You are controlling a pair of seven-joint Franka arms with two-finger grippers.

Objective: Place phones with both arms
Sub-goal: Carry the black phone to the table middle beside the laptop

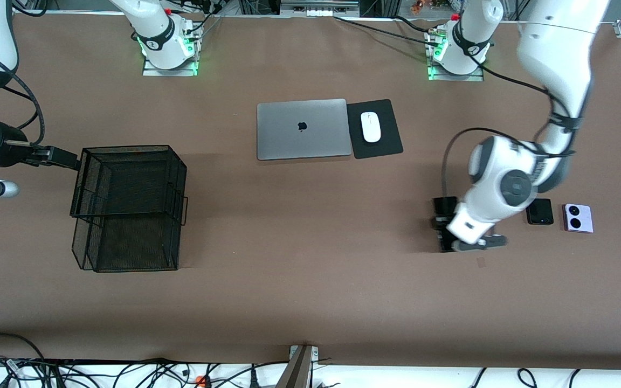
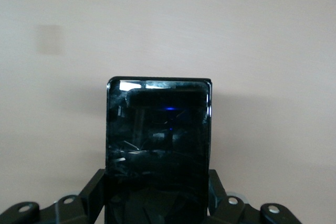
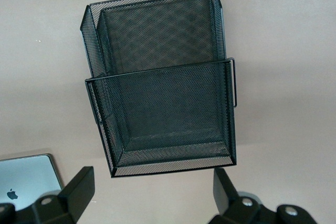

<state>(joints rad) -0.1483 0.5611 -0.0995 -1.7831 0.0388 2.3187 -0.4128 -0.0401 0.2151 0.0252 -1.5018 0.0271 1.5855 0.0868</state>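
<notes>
My left gripper [image 1: 447, 229] is above the table toward the left arm's end, shut on the long black phone [image 1: 443, 205]. In the left wrist view that phone [image 2: 157, 124] sits between the dark fingers [image 2: 94, 184] of the left gripper [image 2: 157, 195], its glass end sticking out. It is off the table. The small black flip phone [image 1: 539, 211] and the lilac-white flip phone [image 1: 579, 218] lie beside the arm's wrist. My right gripper [image 1: 52, 156] hangs by the black mesh basket [image 1: 127, 148], and in the right wrist view it [image 3: 152, 184] is open and empty.
The two-tier mesh basket [image 3: 157, 74] stands toward the right arm's end. A shut grey laptop [image 1: 301, 128] and a white mouse [image 1: 370, 126] on a black pad [image 1: 383, 145] lie near the bases. A laptop corner [image 3: 26, 179] shows in the right wrist view.
</notes>
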